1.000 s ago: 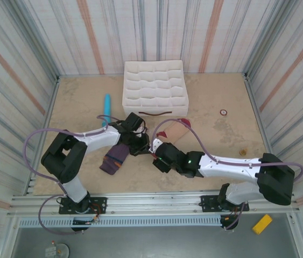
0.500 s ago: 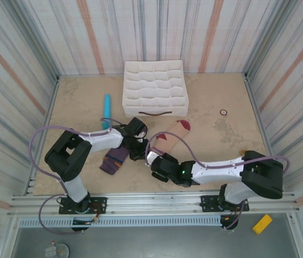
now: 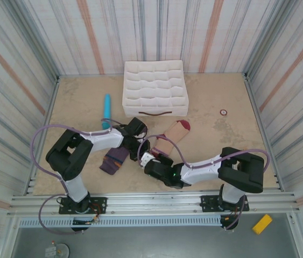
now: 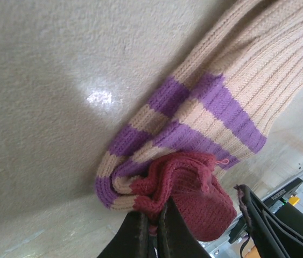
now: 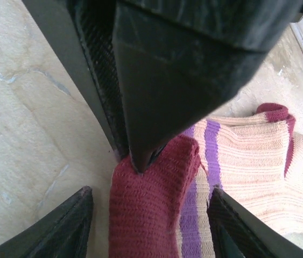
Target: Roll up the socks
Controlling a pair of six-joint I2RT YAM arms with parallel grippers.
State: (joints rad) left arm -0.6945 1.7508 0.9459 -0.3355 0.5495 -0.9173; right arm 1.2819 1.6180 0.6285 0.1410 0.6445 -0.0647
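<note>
At the near edge, beyond the rail, a yellow block point(image 3: 262, 223) is seen lying off the counter point(image 3: 221, 140). On the counter, the dark purple sock point(image 3: 114, 158) is laid flat at near left, just beside the left arm's forearm and held by nothing. Just to its right, the right end effector point(image 3: 146, 159) is reached in low across the middle, and its jaws are seen apart in the right wrist view point(image 5: 148, 207), one finger point(image 5: 78, 220) on each side of the maroon end of the beige sock point(image 5: 248, 156); contact with the fabric cannot be told. Directly above that end, the left end effector point(image 3: 139, 146) is brought down, and its jaws are pressed together on the maroon fabric, as is shown in the left wrist view point(image 4: 154, 215), where the purple-striped cuff of the beige sock point(image 4: 232, 102) is bunched and lifted off the surface. From this pinched end, the beige sock point(image 3: 170, 137) is stretched away to the far right, its maroon toe resting on the counter. Farther back, a light-blue cylinder point(image 3: 106, 110) is laid at left and a small ring point(image 3: 223, 112) at right, well apart. A white compartment box point(image 3: 155, 88) is set against the far wall.
</note>
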